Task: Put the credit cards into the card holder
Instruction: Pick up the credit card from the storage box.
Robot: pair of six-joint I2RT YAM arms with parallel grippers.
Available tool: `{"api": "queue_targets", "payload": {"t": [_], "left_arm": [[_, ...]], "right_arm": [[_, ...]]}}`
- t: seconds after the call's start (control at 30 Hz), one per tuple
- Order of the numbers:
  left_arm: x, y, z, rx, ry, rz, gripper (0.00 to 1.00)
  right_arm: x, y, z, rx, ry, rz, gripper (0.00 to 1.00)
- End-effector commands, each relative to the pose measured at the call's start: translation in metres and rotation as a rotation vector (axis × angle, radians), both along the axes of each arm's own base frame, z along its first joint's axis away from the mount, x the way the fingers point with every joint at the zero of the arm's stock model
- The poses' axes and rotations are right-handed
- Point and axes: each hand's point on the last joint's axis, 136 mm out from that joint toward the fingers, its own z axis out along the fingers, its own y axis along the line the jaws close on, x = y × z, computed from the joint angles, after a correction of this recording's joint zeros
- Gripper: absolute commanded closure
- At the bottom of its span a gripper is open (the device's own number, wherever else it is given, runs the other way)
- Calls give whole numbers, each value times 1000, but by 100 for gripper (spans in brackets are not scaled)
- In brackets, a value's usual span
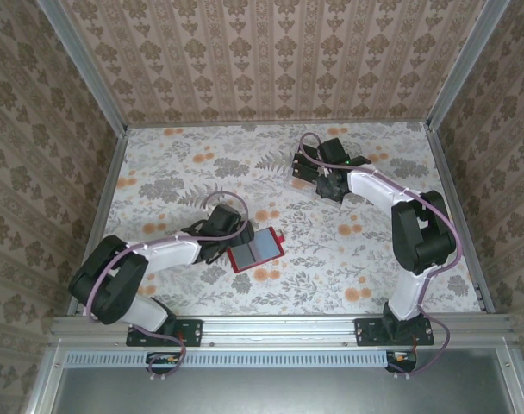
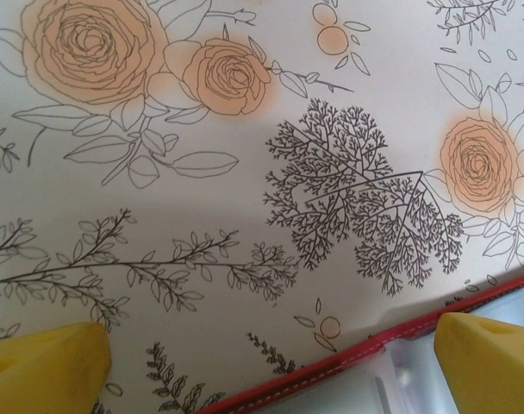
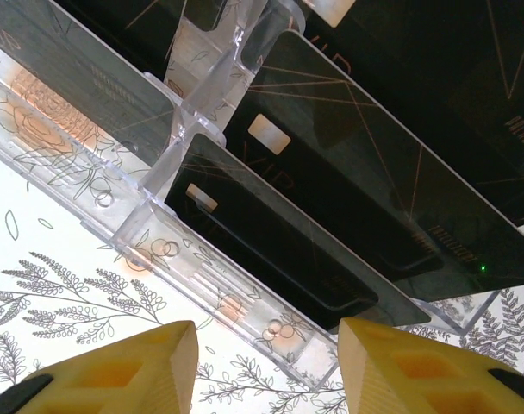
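Top view: the card holder (image 1: pixel 256 249) lies open on the table (image 1: pixel 365 250), just beside the left gripper (image 1: pixel 233 244). The right gripper (image 1: pixel 333 186) is well apart from it, at the clear stand (image 1: pixel 296 160). Left wrist view: jaws wide and empty, with the holder's red edge under the right-hand finger. Right wrist view: jaws half-wide and empty. The credit cards (image 3: pixel 279 241) stand just ahead in the stand, their long edges slanting down to the right.

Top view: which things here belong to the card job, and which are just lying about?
Job:
credit cards
red card holder, open, by the left gripper

Just there:
clear plastic stand, holding the cards
floral table cover
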Motion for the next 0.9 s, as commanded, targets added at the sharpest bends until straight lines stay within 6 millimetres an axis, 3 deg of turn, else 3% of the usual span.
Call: {"api": "queue_targets", "payload": {"t": [0.0,0.2,0.43,0.7,0.87], "left_arm": [[22,-32,7,-95,-34,-68,0],[45,-59,12,-125,-44,-121,0],[68,-82,31,-146,-72,-179,0],[74,-71,55,-172,-98,-163,0],[70,-60,58,-179,-99,-143,0]], "right_arm": [[4,-3,2,-51,4,16,52],[6,0,-2,-43,17,31,52],[6,3,-7,-40,34,46,54],[3,5,-12,-49,51,91,59],[1,6,-15,-68,59,129,63]]}}
